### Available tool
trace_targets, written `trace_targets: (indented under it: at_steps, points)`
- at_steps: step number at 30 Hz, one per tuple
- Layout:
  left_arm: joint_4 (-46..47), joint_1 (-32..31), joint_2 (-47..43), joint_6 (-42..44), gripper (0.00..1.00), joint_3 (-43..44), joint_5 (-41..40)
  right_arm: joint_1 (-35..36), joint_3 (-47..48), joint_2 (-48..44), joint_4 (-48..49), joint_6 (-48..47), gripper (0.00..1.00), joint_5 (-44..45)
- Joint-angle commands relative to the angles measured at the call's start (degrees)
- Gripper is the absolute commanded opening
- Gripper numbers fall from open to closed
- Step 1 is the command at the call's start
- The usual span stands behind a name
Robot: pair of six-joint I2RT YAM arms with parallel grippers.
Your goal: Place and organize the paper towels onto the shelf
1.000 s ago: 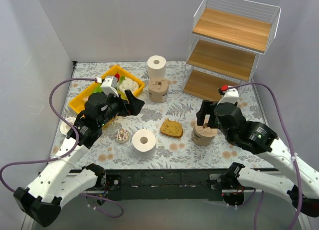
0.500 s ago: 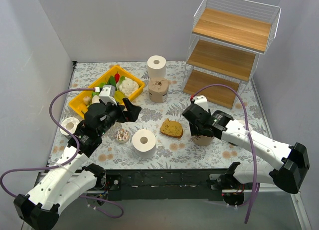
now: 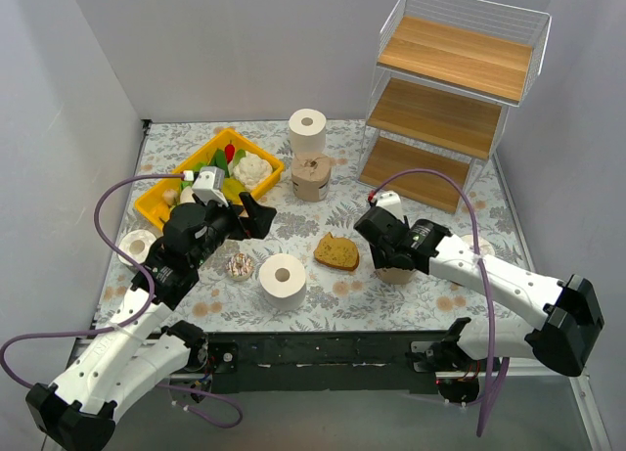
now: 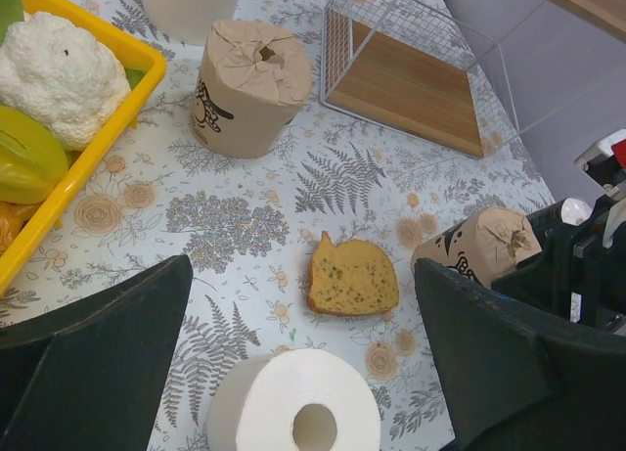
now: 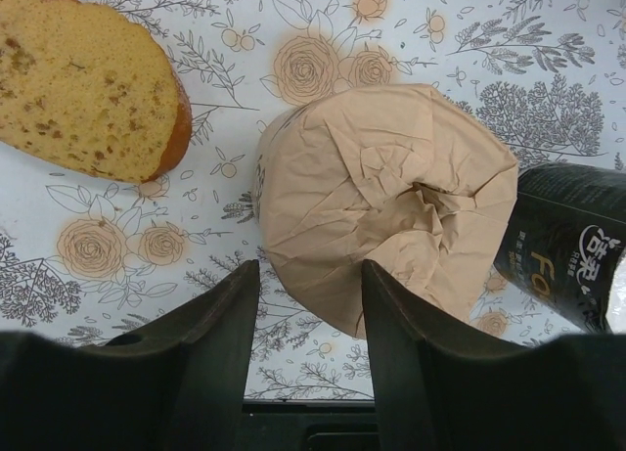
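Observation:
A tan-wrapped paper towel roll [image 5: 391,187] sits right of centre, tilted in the left wrist view [image 4: 469,248]. My right gripper [image 5: 311,270] leans over it [image 3: 386,244], jaws drawn in on the roll's near edge. A dark-wrapped roll [image 5: 572,246] lies just right of it. My left gripper [image 4: 303,265] hangs wide open above a white roll [image 4: 293,417], which stands near the front [image 3: 283,278]. Another tan roll [image 3: 311,180] and a white roll [image 3: 307,131] stand at the back. The shelf [image 3: 445,118] rises at the back right with bare boards.
A bread slice [image 3: 336,252] lies between the two grippers. The yellow tray [image 3: 161,199] at the left holds a cauliflower [image 3: 252,165] and other food. A small brown speckled item [image 3: 240,266] sits beside the front white roll. Another white roll [image 3: 137,246] shows behind the left arm.
My right arm swung in and came down over the tan roll, and its jaws narrowed from wide open. The left gripper drifted slightly left and stayed open.

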Motion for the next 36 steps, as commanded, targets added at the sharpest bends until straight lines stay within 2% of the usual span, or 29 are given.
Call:
trace_targets:
  at_steps: [1,8,15,28,34,36]
  points:
    - [0.37,0.19,-0.38,1.02,0.98,0.15,-0.78,-0.22,5.15,0.93,-2.41,-0.76,0.55,2.84]
    - [0.37,0.19,-0.65,1.11,0.98,0.06,-0.79,-0.83,5.33,2.68,-0.57,-4.01,0.61,6.97]
    - [0.37,0.19,-0.38,1.11,0.98,0.15,-0.7,-1.97,2.09,4.71,3.74,-5.16,0.66,3.46]
    - [0.28,0.19,-0.12,1.28,0.98,0.15,-1.14,-1.89,3.31,3.92,4.88,-5.86,0.65,1.87]
    - [0.28,0.19,-0.12,1.37,0.98,-0.11,-1.49,-1.89,-0.38,4.71,5.76,-4.9,0.65,1.7]
    - [0.2,0.19,0.06,1.37,0.98,-0.03,-2.1,-1.89,-0.82,4.71,5.41,-5.25,0.61,3.1]
